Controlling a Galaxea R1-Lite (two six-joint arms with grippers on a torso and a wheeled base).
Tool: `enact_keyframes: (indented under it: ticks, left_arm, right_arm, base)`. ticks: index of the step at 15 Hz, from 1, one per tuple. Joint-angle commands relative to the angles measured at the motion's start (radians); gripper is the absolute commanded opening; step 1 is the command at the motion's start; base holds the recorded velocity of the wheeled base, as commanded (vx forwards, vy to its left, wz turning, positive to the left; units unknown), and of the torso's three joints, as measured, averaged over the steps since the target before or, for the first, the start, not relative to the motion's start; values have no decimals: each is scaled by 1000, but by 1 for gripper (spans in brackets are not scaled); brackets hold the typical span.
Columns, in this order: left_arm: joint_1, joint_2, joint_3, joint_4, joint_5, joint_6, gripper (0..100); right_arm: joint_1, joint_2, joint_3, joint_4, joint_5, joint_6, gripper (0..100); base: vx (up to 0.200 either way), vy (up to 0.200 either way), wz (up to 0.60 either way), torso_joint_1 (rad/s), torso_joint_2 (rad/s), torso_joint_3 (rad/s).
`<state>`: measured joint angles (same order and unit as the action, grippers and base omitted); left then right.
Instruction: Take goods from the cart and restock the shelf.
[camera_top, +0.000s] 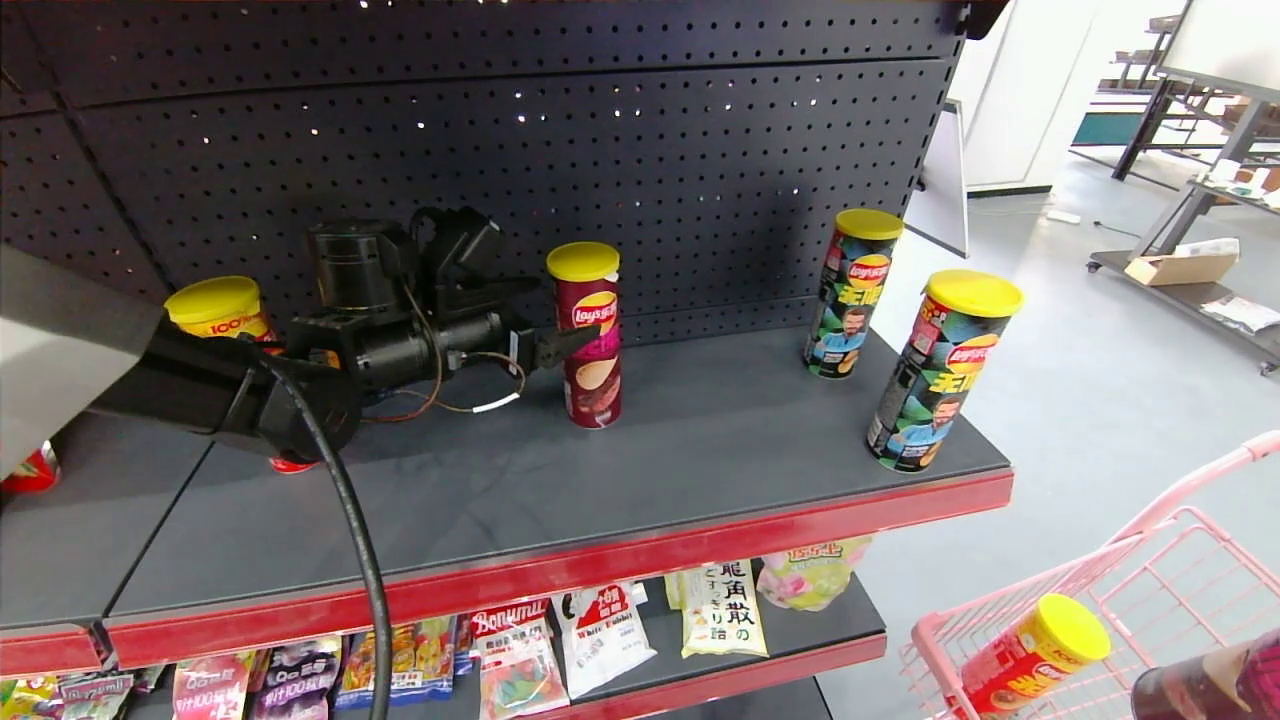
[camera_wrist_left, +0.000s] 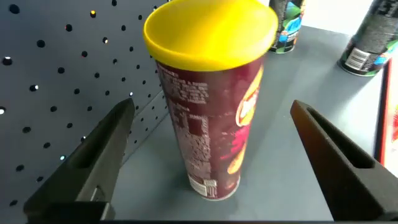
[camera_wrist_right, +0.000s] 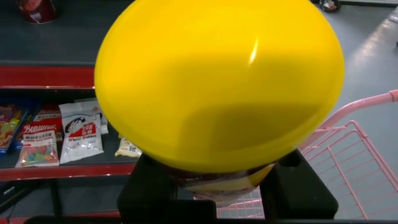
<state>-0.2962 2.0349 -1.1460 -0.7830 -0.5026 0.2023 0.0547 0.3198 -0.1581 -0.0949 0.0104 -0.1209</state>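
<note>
A maroon chip can (camera_top: 592, 340) with a yellow lid stands upright on the grey shelf board (camera_top: 600, 480), near the pegboard. My left gripper (camera_top: 588, 346) reaches in from the left at mid-height of that maroon can (camera_wrist_left: 211, 124). The left gripper (camera_wrist_left: 211, 109) is open, with one finger on each side of the can and a gap to both. My right gripper (camera_wrist_right: 214, 186) is shut on another chip can, whose yellow lid (camera_wrist_right: 217, 81) faces the camera, above the pink cart (camera_wrist_right: 360, 143). A red can (camera_top: 1040, 650) lies in the cart (camera_top: 1150, 570).
Two dark-patterned cans (camera_top: 850, 295) (camera_top: 945, 370) stand at the shelf's right end, the nearer one close to the red front edge. A red can with a yellow lid (camera_top: 215, 310) stands behind my left arm. Snack bags (camera_top: 600, 630) lie on the lower shelf.
</note>
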Motion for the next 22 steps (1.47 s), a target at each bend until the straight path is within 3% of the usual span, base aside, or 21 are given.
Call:
enact_keyframes:
  ticks: [1,10,17,18,22]
  left_arm:
    - [-9,27,-31,1,2,-1,100]
    - [-31,107,-149,2,22,-23,100]
    - [-40,137,-170,-2,33,-23,100]
    - [-40,153,-187,-5,36,-24,0]
    - [-49,159,-195,-10,38,-44,0]
  right_arm:
    - [1,8,0,0,0,0,0]
    - [-1,12,-3,0,-1,0,0]
    - [-1,13,-8,0,-1,0,0]
    - [-1,13,-8,0,-1,0,0]
    - [-1,13,-8,0,-1,6,0]
  base:
    - [0,0,0,0,0,0]
    - [0,0,0,0,0,0]
    - [0,0,0,0,0,0]
    - [0,0,0,0,0,0]
    - [0,0,0,0,0,0]
